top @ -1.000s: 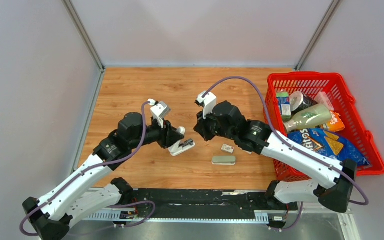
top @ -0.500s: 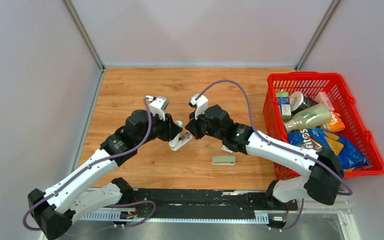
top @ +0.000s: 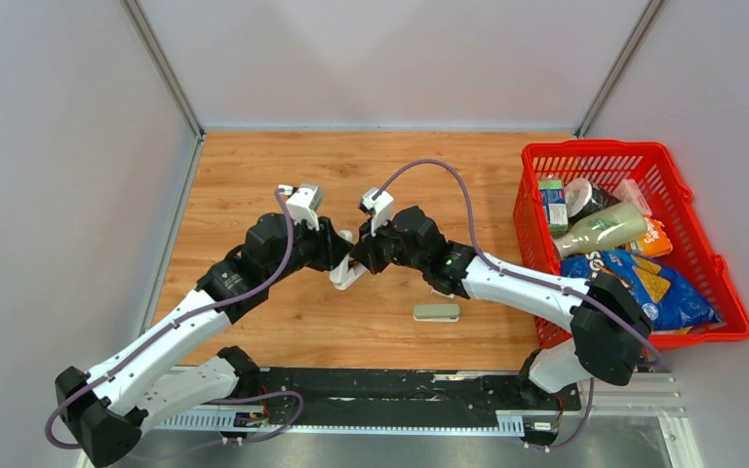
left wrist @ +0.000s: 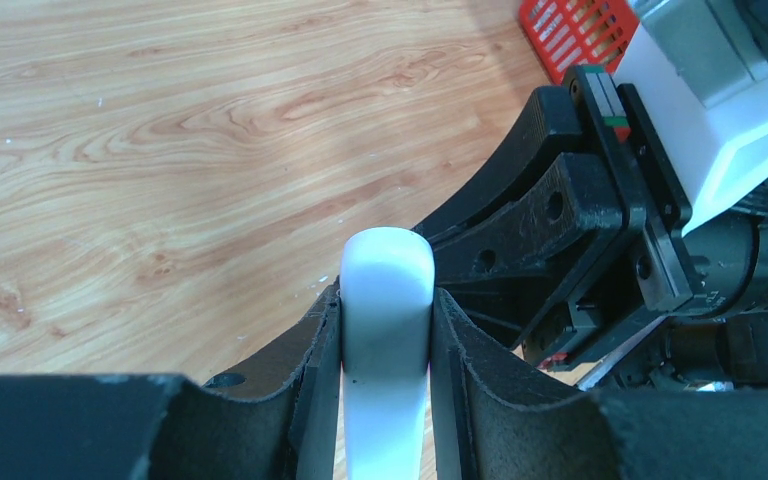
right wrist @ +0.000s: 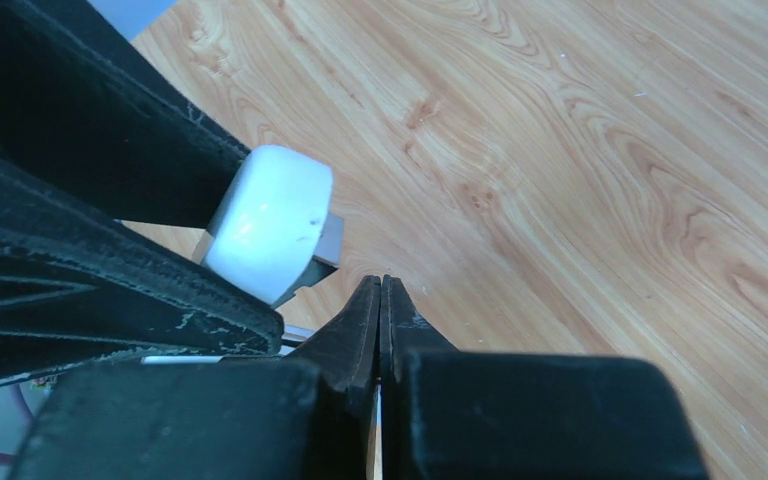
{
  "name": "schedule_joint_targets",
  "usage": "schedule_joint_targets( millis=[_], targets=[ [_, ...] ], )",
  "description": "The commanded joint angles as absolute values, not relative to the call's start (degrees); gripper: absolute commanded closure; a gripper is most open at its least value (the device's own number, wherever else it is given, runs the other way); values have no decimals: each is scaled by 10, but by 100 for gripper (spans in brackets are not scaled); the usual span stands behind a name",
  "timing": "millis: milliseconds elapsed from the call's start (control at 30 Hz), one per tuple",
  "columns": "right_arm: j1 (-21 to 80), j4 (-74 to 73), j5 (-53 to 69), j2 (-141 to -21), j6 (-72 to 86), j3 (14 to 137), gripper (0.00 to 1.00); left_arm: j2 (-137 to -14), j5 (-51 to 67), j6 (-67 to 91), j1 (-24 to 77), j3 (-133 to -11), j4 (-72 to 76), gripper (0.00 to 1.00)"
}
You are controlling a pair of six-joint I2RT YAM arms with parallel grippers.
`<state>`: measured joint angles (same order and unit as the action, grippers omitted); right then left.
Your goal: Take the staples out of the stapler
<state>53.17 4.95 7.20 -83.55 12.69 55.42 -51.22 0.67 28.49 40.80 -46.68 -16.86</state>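
Top view: L arm's left gripper [top: 336, 261] and R arm's right gripper [top: 359, 260] meet nose to nose near the centre of the wood table [top: 254, 175]. The white stapler [top: 344, 277] sits btwn them, clamped in the left gripper and tilted, w/ its low end pointing to 7 o'clock. The right gripper tip is right beside it on the 3 o'clock side; can't tell from here if it touches. A grey pill-shaped bar [top: 436, 312] lies flat on the wood at 4 o'clock from the stapler, apart from both arms. A red basket [top: 595, 148] stands at the table's 3 o'clock edge, holding a chip bag [top: 644, 283], a pale bottle [top: 605, 229] and other goods.

Left wrist view: both black fingers [left wrist: 315, 380] press the stapler's sides and its rounded white end sticks up at 12 o'clock, so a firm grip. The right gripper body fills the 2 to 3 o'clock area, close behind the stapler.

Right wrist view: the right jaws are pressed together w/ nothing btwn them, tips aimed at 12 o'clock. The stapler's rounded end is at 10 o'clock, just beside the tips, w/ a grey metal edge under it.

Staples: not made out in any view.
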Motion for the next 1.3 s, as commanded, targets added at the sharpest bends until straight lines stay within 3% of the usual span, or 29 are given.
schedule_joint_targets(
  millis=[0,1267],
  targets=[
    [532,94,103,-845,134,554,100,-511,-15,301,400,-494,-139,100],
    [541,267,235,-922,265,473,100,-543,-51,317,354,-482,-98,100]
  ],
)
